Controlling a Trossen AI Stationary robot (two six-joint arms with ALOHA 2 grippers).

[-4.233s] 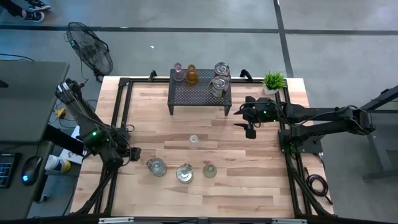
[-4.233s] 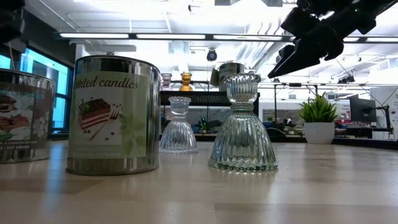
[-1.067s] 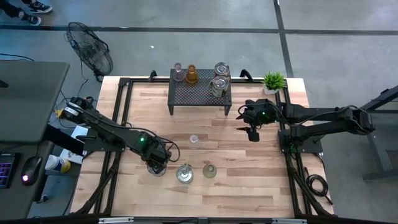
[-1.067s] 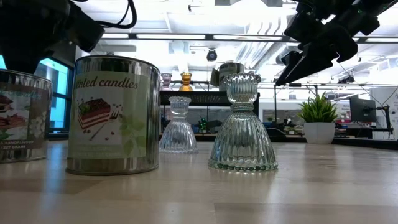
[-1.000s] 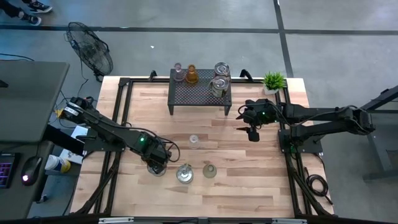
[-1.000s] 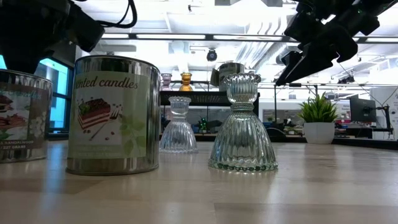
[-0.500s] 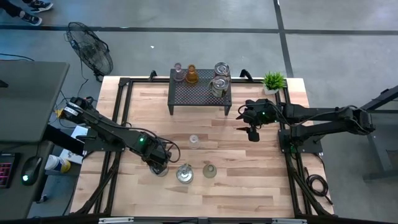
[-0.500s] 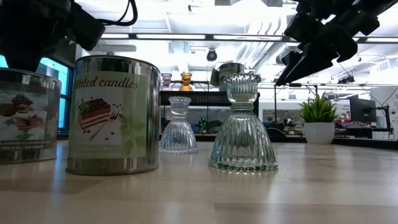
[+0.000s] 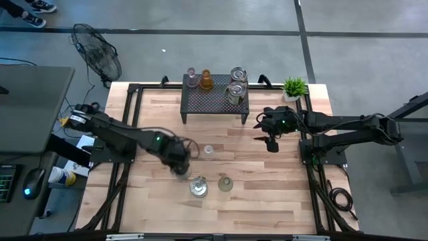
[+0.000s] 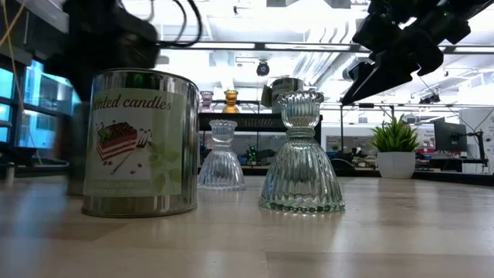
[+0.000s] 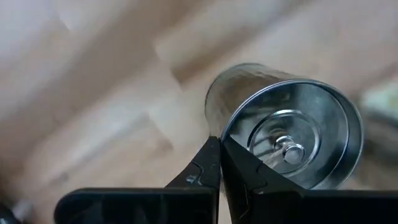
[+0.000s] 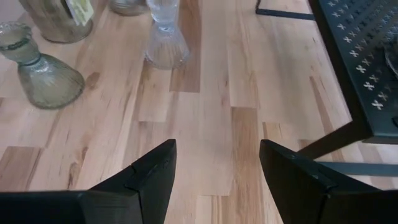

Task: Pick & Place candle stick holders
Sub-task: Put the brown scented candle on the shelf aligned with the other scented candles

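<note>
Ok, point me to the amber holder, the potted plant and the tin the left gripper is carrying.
amber holder [image 9: 206, 82], high view, its body on the rack.
potted plant [image 9: 293, 86], high view, its leaves.
tin [image 11: 292, 146], left wrist view, its open inside.

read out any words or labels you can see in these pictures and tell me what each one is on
"...nted candles" in cursive, first letters cut off: on the label of the tin in the low view, above a picture of a layered cake slice.
The same tin's label in the right wrist view: too small to read.
Nothing else readable: none on the glass holders, the rack, or either arm.
</note>
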